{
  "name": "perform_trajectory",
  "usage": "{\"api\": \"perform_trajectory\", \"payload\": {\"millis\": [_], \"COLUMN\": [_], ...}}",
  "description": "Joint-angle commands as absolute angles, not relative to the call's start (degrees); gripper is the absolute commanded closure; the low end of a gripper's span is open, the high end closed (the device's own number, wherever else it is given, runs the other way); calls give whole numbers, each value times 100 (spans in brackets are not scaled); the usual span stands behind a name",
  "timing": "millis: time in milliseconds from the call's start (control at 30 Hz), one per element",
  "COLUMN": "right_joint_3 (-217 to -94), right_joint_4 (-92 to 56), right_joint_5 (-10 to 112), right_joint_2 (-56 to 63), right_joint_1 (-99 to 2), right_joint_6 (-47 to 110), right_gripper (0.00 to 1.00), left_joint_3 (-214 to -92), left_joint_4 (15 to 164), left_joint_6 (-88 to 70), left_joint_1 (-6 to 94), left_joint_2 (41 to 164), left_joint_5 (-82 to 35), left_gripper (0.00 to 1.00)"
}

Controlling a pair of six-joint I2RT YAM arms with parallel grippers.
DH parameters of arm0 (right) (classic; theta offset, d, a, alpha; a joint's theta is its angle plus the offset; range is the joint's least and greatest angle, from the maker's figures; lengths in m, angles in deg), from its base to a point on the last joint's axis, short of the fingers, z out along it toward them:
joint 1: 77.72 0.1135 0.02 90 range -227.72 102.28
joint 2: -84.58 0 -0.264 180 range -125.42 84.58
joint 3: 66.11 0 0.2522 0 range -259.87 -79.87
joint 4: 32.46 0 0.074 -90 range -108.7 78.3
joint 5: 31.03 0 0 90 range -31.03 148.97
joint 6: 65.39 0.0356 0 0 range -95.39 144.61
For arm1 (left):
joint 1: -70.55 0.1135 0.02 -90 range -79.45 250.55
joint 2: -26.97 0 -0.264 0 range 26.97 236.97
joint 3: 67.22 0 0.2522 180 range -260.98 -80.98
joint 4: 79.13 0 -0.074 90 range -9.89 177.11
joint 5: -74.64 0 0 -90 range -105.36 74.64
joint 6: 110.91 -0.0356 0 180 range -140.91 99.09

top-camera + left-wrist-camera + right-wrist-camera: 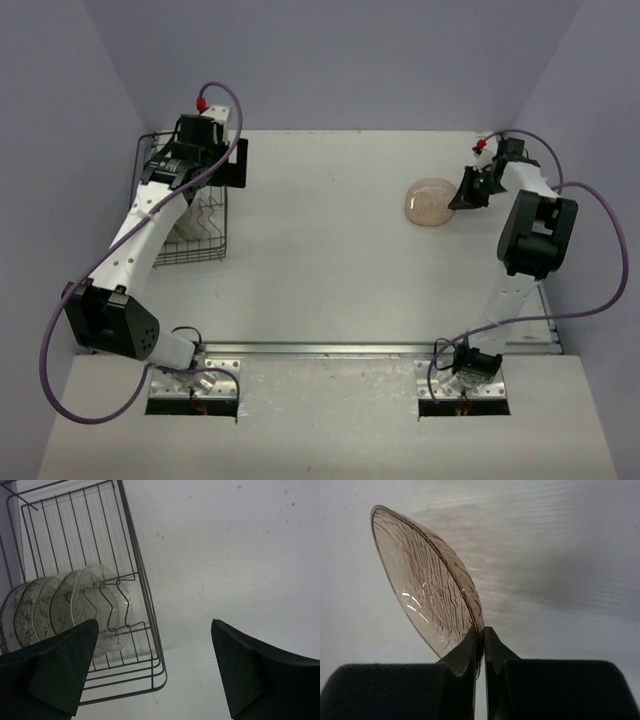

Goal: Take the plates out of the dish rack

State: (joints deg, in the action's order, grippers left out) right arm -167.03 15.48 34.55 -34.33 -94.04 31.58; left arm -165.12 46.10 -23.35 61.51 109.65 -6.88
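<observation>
plates (85, 600) stand on edge in the rack (143, 595) below the left gripper (154, 625), jaws wide, while the right gripper (484, 642) clamps a pink plate (430, 580) by its rim far right over the table (330, 250); probably light, slick, brittle.

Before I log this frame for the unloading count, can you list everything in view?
Dish rack: one, black wire, far left of the table.
Clear plates: about four, see-through, standing on edge in a row inside the rack.
Pink plate: one, see-through pink, tilted, held by its rim over the far right of the table.
Table: one, off-white.
Left tool: one, black, open and holding nothing, above the rack's right side.
Right tool: one, black, shut on the pink plate's rim.
</observation>
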Motion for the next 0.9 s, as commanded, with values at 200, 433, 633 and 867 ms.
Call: {"api": "perform_trajectory", "payload": {"millis": [200,433,633,867], "right_joint_3": [-18913,-19690,-19861,-19814], "right_joint_4": [2766,3092,3075,3123], "right_joint_5": [3530,3929,4133,3990], "right_joint_2": [-4802,-5530,-5616,-4880], "right_joint_1": [-9473,-9477,-9477,-9444], "right_joint_6": [2105,1667,1653,1706], "right_gripper": [86,70,69,51], "left_joint_3": [-16305,-15993,-15950,-16153], "left_joint_4": [4726,4821,4820,4664], "left_joint_6": [-2183,-2206,-2167,-2145], "left_joint_1": [6353,6435,6522,6710], "left_joint_2": [10728,10416,10335,10502], "left_joint_5": [-501,-589,-487,-93], "left_gripper": [5,5,5,16]}}
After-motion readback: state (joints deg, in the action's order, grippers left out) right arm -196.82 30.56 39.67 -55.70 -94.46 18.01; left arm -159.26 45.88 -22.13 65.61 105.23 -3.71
